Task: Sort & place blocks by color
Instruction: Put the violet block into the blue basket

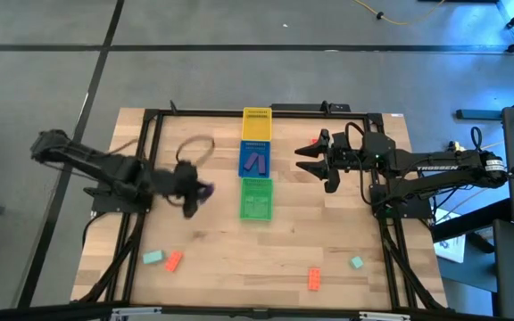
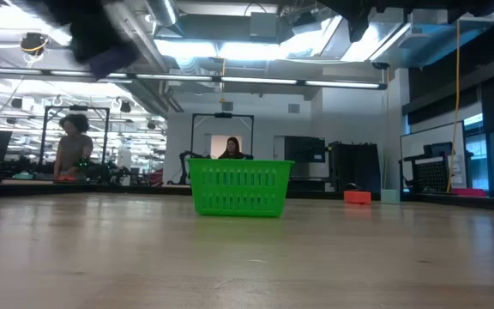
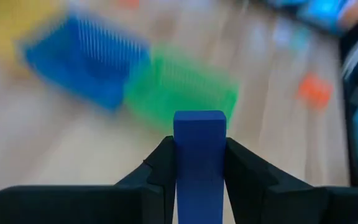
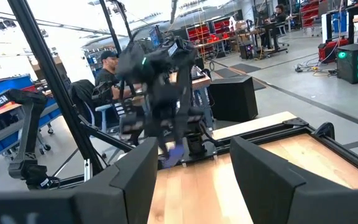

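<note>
One purple block (image 3: 199, 162) clamped upright between left hand (image 3: 199, 186) fingers (airborne)

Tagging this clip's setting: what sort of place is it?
Most likely a robotics lab or open workshop: a wooden table in a black frame, more rigs and workbenches behind it, a person at a far bench, and red shelving.

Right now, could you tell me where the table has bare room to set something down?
The widest bare wood lies at the front centre, between the orange block beside the teal block and the orange block. The centre column is crowded: yellow tray, blue tray, green tray. The left gripper, holding a purple block, and the right gripper flank it.
</note>
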`<move>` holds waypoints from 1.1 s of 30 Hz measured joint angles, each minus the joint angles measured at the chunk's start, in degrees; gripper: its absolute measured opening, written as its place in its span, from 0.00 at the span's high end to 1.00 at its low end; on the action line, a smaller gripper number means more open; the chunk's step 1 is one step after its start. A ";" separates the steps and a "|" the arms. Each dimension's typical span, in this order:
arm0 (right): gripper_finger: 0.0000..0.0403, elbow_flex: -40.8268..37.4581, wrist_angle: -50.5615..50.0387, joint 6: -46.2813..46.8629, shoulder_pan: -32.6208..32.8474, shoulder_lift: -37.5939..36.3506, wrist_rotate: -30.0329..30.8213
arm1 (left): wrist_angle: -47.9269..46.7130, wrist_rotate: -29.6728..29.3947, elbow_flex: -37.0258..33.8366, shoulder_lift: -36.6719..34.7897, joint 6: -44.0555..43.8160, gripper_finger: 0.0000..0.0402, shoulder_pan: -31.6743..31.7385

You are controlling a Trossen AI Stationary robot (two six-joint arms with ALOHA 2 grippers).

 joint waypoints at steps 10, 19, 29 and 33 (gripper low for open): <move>0.49 0.00 0.21 -0.02 0.01 -0.02 0.00 | 46.27 12.75 0.83 3.65 20.56 0.77 16.36; 0.49 0.02 0.33 -0.21 0.01 -0.04 0.00 | 48.98 15.97 0.79 7.04 20.51 0.77 18.39; 0.49 0.02 0.33 -0.22 0.01 -0.04 0.00 | 49.07 14.60 0.79 7.42 20.51 0.77 17.15; 0.49 0.02 0.33 -0.10 0.01 -0.04 0.00 | 48.93 14.48 0.79 7.40 20.51 0.77 17.15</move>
